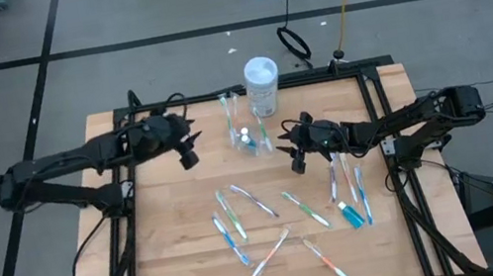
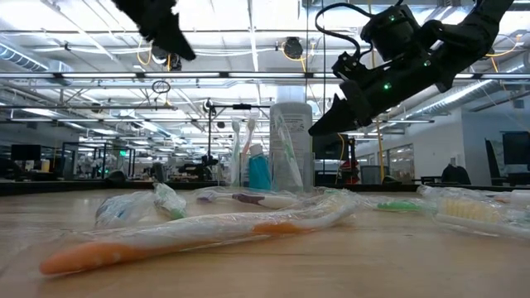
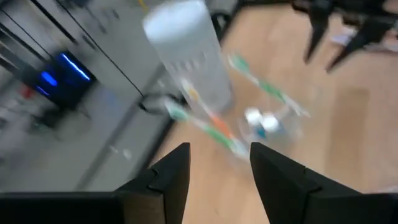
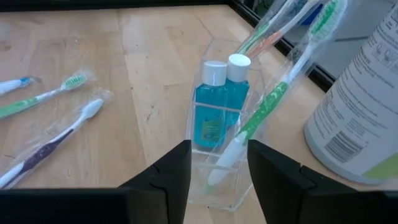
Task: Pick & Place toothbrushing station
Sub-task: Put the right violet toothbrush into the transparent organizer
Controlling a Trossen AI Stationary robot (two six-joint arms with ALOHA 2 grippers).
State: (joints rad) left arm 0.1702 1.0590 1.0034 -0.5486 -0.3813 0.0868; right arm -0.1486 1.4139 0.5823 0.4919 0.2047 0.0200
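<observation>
The toothbrushing station [image 1: 247, 140], a small clear holder, stands upright near the middle of the surface's [image 1: 177, 260] far edge, just in front of a taller white-capped container [image 1: 262, 85]. It holds two small blue bottles [image 4: 219, 106] and several wrapped toothbrushes [image 4: 273, 102] leaning out of it. The right gripper [image 1: 298, 154] hovers above the surface just beside the holder, toward the right edge, its fingers [image 4: 163, 180] apart and holding nothing. The left gripper [image 1: 189, 154] hangs in the air on the holder's other side, also parted and empty. More wrapped toothbrushes [image 1: 238, 209] lie scattered across the surface toward the near edge
</observation>
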